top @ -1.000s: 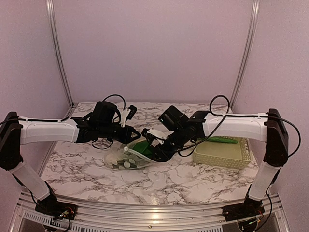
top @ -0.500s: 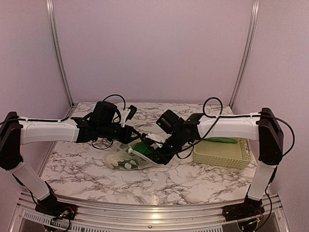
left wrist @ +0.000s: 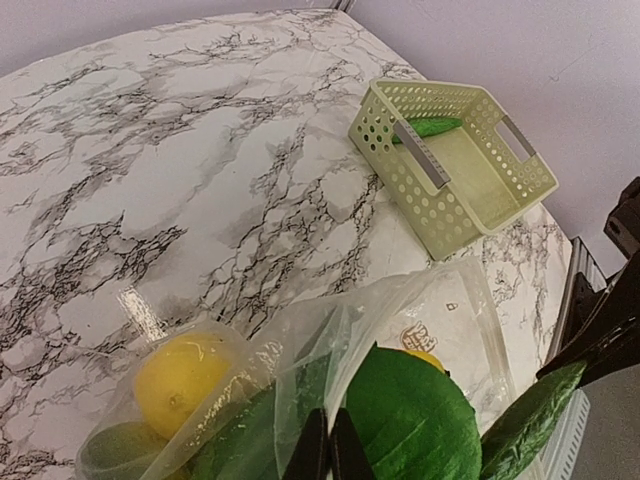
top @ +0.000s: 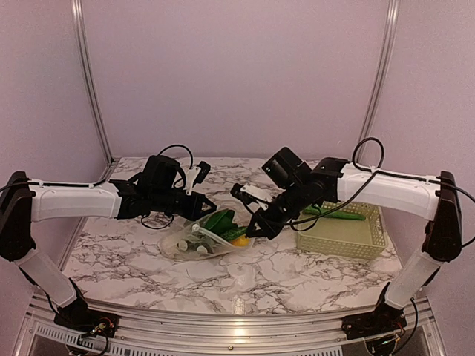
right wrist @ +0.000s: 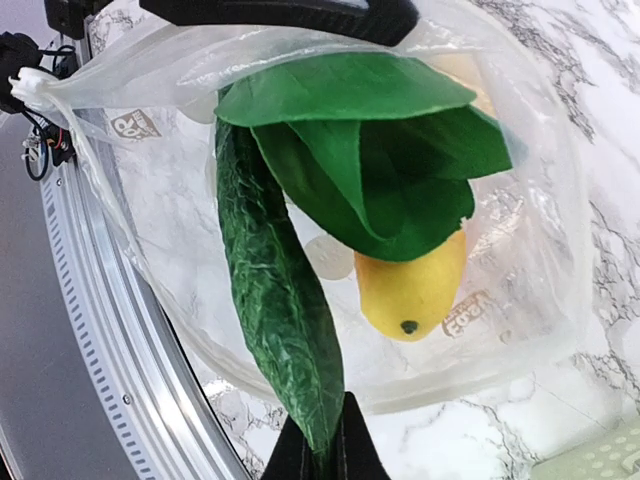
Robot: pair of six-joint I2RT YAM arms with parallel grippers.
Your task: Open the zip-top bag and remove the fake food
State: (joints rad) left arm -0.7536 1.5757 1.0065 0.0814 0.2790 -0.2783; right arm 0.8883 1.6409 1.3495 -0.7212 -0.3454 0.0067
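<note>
The zip-top bag (top: 189, 243) lies mid-table, clear with white dots, its mouth facing right. My left gripper (top: 205, 211) is shut on the bag's upper lip (left wrist: 300, 370), jaws pressed together on the plastic (left wrist: 327, 445). My right gripper (top: 253, 231) is shut on the tip of a long dark green cucumber (right wrist: 275, 300), part of the fake food. That cucumber hangs with a broad green leafy piece (right wrist: 370, 140) and a yellow piece (right wrist: 410, 292) at the bag's mouth (right wrist: 530, 250). A yellow lemon (left wrist: 180, 372) sits deeper inside the bag.
A pale yellow-green lattice basket (top: 371, 239) stands at the right with one long green piece (top: 338, 214) in it; the left wrist view shows the basket (left wrist: 420, 190) too. The table's metal front rail (right wrist: 110, 340) runs along its near edge.
The right gripper closed on the long green cucumber and drew back to the right, pulling the green pieces and the yellow one to the bag's mouth. The left gripper kept its hold.
</note>
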